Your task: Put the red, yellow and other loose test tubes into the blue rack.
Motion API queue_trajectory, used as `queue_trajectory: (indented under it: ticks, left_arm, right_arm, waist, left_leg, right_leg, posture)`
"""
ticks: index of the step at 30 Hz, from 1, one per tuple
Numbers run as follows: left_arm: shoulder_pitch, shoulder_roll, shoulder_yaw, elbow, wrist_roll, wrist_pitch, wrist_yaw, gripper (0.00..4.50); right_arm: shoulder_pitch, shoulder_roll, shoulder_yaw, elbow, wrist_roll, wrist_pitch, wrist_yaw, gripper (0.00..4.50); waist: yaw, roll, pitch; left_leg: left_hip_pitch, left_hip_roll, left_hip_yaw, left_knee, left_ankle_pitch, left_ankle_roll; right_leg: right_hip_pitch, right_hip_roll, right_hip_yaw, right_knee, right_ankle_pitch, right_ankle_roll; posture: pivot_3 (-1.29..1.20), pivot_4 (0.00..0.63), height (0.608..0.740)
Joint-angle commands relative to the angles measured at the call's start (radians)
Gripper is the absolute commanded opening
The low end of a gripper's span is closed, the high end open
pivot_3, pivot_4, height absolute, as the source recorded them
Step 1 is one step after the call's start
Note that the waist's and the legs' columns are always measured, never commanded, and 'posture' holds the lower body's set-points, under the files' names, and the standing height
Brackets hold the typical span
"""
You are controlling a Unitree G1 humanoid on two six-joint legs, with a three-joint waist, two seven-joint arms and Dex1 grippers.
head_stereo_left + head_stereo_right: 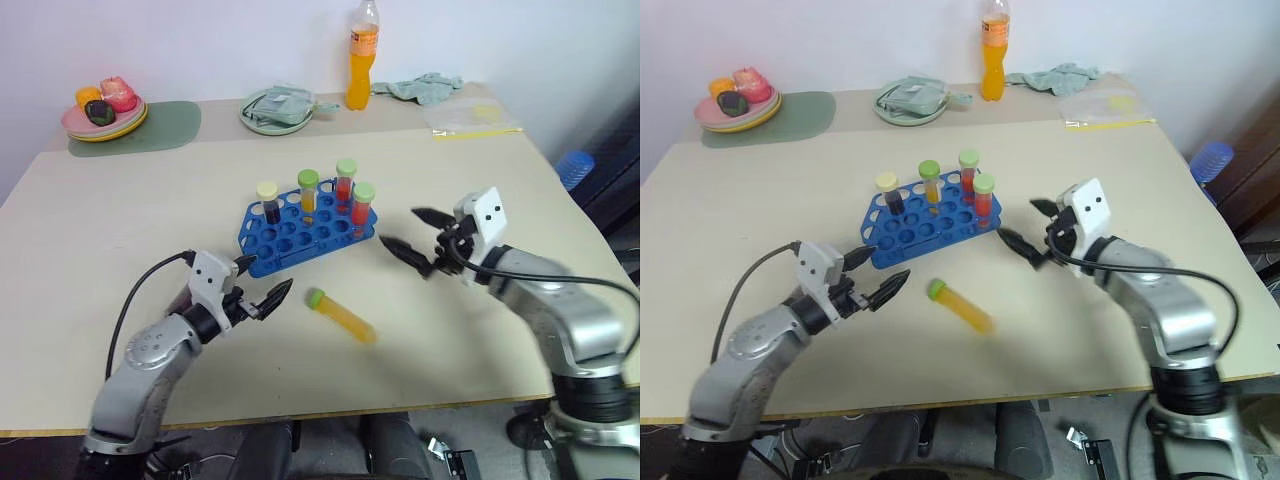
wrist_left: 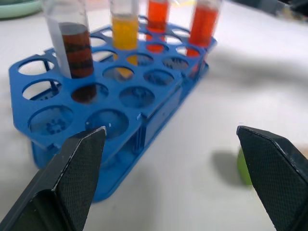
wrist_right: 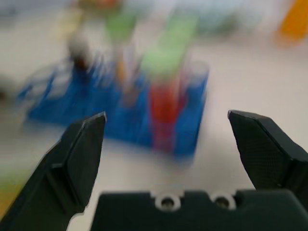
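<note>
Blue rack (image 1: 305,228), four tubes standing, two loose — task mostly done by the look of it.

Rack sits mid-frame on the pale bench (image 1: 120,250); upright in its far holes are a dark brown tube with cream cap (image 1: 269,202), a yellow-orange one (image 1: 308,195) and two red ones (image 1: 345,185) (image 1: 362,208), green-capped. Remaining: a dark tube mostly hidden behind the left arm, and one yellow-orange tube (image 1: 342,314) lying on its side just below the rack, green cap toward the left pincer (image 1: 262,289), which is spread and empty at lower left, near that cap. Right pincer (image 1: 413,239) — spread, empty — hangs at centre right, beside the rack's right end. Nothing lies between either pincer and the loose yellow-orange tube. Along the top edge: stacked plates with toy food (image 1: 104,112), a green plate (image 1: 276,110), an orange drink bottle (image 1: 362,60), a crumpled cloth (image 1: 425,88), a clear bag (image 1: 470,117) — all well apart.
</note>
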Motion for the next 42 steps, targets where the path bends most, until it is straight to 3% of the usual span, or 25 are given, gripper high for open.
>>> queue_trajectory:
  ticks: [1,5,7,16,24,27,32,33,36,39,42]
  left_arm:
    - [0.020,0.075,0.031,0.016,-0.020,-0.028,-0.114,4.50]
    - [0.051,0.161,0.059,0.027,-0.042,-0.018,-0.221,4.50]
    - [0.069,0.180,0.063,0.015,-0.055,-0.015,-0.249,4.50]
    - [0.150,0.179,0.033,-0.083,-0.062,0.002,-0.265,4.50]
    - [0.171,0.163,0.014,-0.116,-0.058,0.007,-0.241,4.50]
    - [0.174,0.157,0.013,-0.124,-0.058,0.010,-0.230,4.50]
    - [0.179,0.156,0.012,-0.128,-0.059,0.012,-0.223,4.50]
    - [0.176,0.156,0.010,-0.125,-0.058,0.012,-0.222,4.50]
    - [0.166,0.156,0.006,-0.118,-0.055,0.011,-0.218,4.50]
    - [0.161,0.150,0.024,-0.115,-0.067,0.013,-0.207,4.50]
    - [0.161,0.142,0.046,-0.110,-0.083,0.017,-0.198,4.50]
  right_arm:
    - [-0.145,0.003,0.036,-0.088,0.187,0.268,0.020,4.48]
    - [-0.329,0.076,0.151,-0.037,0.253,0.592,-0.045,4.48]
    - [-0.392,0.099,0.209,0.009,0.293,0.646,-0.084,4.48]
    - [-0.570,0.098,0.442,0.291,0.561,0.650,-0.310,4.48]
    - [-0.618,0.140,0.521,0.435,0.667,0.650,-0.470,4.48]
    - [-0.619,0.146,0.533,0.447,0.687,0.650,-0.508,3.64]
    - [-0.621,0.148,0.519,0.451,0.725,0.650,-0.550,1.13]
    - [-0.622,0.148,0.510,0.449,0.731,0.650,-0.555,0.79]
    - [-0.605,0.155,0.450,0.422,0.733,0.650,-0.568,0.79]
    - [-0.526,0.098,0.393,0.220,0.637,0.561,-0.503,0.79]
    - [-0.383,-0.011,0.407,0.010,0.380,0.173,-0.274,0.79]
  waist:
    - [-0.001,0.000,0.000]
    - [0.009,-0.001,0.000]
    - [0.012,-0.001,0.000]
    - [0.007,-0.001,0.000]
    - [0.006,-0.001,0.000]
    - [0.006,-0.001,0.000]
    - [0.006,-0.001,0.000]
    - [0.006,-0.001,0.000]
    - [0.006,-0.001,0.000]
    - [0.009,-0.001,0.000]
    - [0.011,-0.001,0.000]
  left_leg:
    - [0.000,0.003,0.001,0.000,0.000,0.000]
    - [-0.001,0.005,0.001,0.000,0.000,0.001]
    - [-0.002,0.005,0.001,0.000,-0.001,0.000]
    - [-0.003,0.004,0.000,0.000,-0.001,0.000]
    - [-0.003,0.004,0.001,0.000,-0.001,0.000]
    - [-0.003,0.004,0.001,0.000,-0.001,0.000]
    - [-0.003,0.004,0.001,0.000,-0.001,0.000]
    - [-0.003,0.004,0.001,0.000,-0.001,0.000]
    - [-0.003,0.004,0.001,0.000,-0.001,0.000]
    - [-0.004,0.004,0.000,0.000,-0.001,0.000]
    - [-0.006,0.004,0.000,0.001,-0.001,0.000]
  right_leg:
    - [0.000,0.001,0.000,-0.001,0.000,-0.001]
    - [0.000,0.002,0.000,-0.003,0.000,-0.002]
    - [0.000,0.002,0.000,-0.004,0.000,-0.003]
    - [-0.002,0.001,0.000,-0.004,0.001,-0.003]
    - [-0.003,0.001,0.000,-0.004,0.001,-0.002]
    - [-0.003,0.001,0.000,-0.003,0.001,-0.002]
    - [-0.003,0.001,0.000,-0.003,0.001,-0.002]
    - [-0.003,0.001,0.000,-0.003,0.001,-0.002]
    - [-0.003,0.001,0.000,-0.003,0.001,-0.002]
    - [-0.004,0.002,-0.001,-0.003,0.001,-0.002]
    - [-0.004,0.002,-0.002,-0.004,0.001,-0.002]
  posture:
    - [0.00,0.150,0.740]
    - [0.00,0.150,0.740]
    - [0.00,0.150,0.740]
    - [0.00,0.150,0.740]
    - [0.00,0.150,0.740]
    - [0.00,0.150,0.740]
    - [0.00,0.150,0.740]
    - [0.00,0.150,0.740]
    - [0.00,0.150,0.740]
    - [0.00,0.150,0.740]
    - [0.00,0.150,0.740]
